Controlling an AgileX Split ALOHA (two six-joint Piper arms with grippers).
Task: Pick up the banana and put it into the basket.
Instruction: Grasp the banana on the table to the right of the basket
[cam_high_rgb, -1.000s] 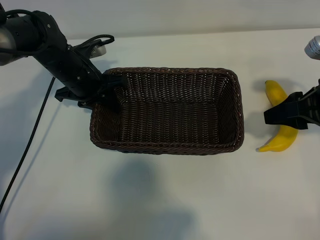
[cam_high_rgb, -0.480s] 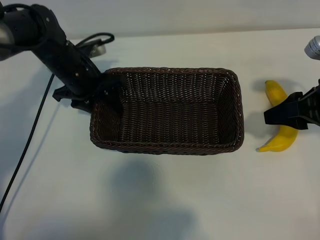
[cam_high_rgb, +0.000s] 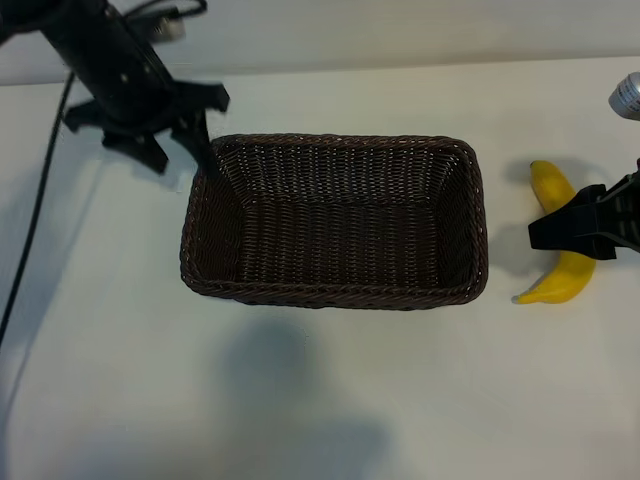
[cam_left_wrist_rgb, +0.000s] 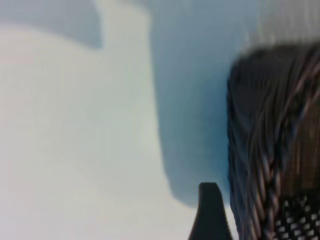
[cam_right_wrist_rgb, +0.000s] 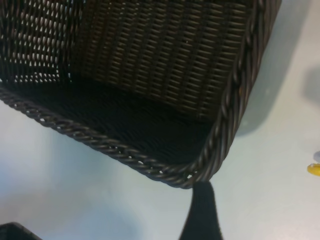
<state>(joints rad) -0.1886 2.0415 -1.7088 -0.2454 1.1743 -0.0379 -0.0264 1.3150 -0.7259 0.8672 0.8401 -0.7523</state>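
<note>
1. Right gripper (cam_high_rgb: 590, 222) is out at the right edge of the table, sitting right over the middle of the banana (cam_high_rgb: 563, 279). Its jaws look spread wide, and from above I honestly can't say if the fingers are touching the fruit or just above it.
2. That banana lies on the white table (cam_high_rgb: 330, 390), just beside the basket's right end, outside it. Both yellow ends stick out past the black gripper, one toward the back, one toward the front.
3. Basket (cam_high_rgb: 330, 222) is the brown wicker one, mid-table, long side running left to right. Nothing in it, only bare weave on the floor and walls. The right wrist view shows one corner of it up close, with one black fingertip (cam_right_wrist_rgb: 201, 212) poking in and a scrap of yellow (cam_right_wrist_rgb: 314, 170) at the frame edge.
4. Left gripper (cam_high_rgb: 178, 135) is at the basket's back-left corner, jaws apart, gripping nothing. One finger (cam_high_rgb: 200, 140) hangs right by the rim. Left wrist view is blurry, just basket wall and a finger (cam_left_wrist_rgb: 210, 215) beside it.
5. Some shiny metal thing (cam_high_rgb: 628, 96) peeks in at the far right.
</note>
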